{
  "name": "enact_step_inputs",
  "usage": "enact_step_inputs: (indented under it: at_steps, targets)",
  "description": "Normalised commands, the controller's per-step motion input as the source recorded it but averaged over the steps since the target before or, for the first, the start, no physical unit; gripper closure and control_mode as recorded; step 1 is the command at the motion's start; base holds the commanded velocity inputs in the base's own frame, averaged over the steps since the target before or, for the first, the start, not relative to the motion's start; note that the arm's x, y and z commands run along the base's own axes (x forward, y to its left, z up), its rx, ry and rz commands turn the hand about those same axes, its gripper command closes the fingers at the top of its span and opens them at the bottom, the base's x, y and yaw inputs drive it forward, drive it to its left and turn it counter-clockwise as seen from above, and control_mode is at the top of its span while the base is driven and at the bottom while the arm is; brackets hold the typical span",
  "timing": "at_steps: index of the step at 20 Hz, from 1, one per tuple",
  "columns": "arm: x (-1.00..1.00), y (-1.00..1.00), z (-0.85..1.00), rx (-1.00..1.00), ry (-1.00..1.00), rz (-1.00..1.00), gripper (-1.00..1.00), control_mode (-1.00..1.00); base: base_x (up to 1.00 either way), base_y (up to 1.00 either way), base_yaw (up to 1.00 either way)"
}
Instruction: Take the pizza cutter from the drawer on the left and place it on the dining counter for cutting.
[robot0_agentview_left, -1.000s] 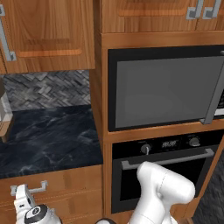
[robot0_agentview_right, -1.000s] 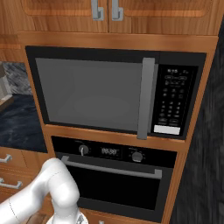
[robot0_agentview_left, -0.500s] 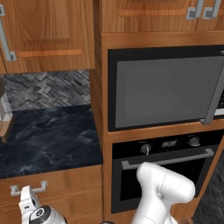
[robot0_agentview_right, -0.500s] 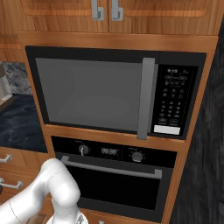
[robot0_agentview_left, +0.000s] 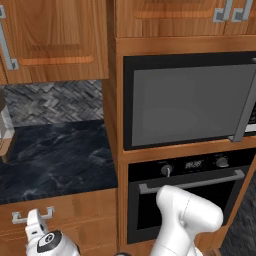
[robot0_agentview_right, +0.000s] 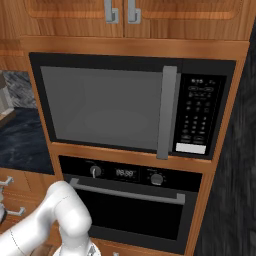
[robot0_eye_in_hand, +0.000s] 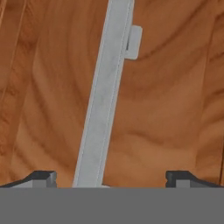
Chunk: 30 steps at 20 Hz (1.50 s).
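The task is judged barely begun: the drawer (robot0_agentview_left: 55, 215) is seen closed under the short black counter (robot0_agentview_left: 50, 160). Its silver handle (robot0_eye_in_hand: 105, 96) is framed between the gripper's (robot0_eye_in_hand: 111, 177) spread fingertips, not yet clamped.

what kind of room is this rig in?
A home-style kitchen, rendered. Signs: a built-in microwave stacked over an oven in wood cabinetry, and a black marble counter with a grey herringbone backsplash. The pincer sits at a drawer handle.
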Motion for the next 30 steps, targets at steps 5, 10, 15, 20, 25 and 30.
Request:
enact_step_inputs:
  at_steps: [5,10,15,20,25,30]
  targets:
    - [0.08,-0.01,-0.49,0.00,-0.01,0.00,-1.00,-1.00,0.00,0.00,0.00]
    - [0.03,0.00,-0.51,0.00,-0.02,0.00,-1.00,-1.00,0.00,0.00,0.00]
    - [0.18,0.00,-0.33,0.00,-0.03,0.00,-1.00,-1.00,0.00,0.00,0.00]
    - [0.25,0.00,-0.25,0.00,-0.05,0.00,-1.00,-1.00,0.00,0.00,0.00]
    - [0.12,0.00,-0.14,0.00,-0.04,0.00,1.00,-1.00,0.00,0.00,0.00]
    - [0.00,0.00,0.00,0.00,0.00,0.00,1.00,-1.00,0.00,0.00,0.00]
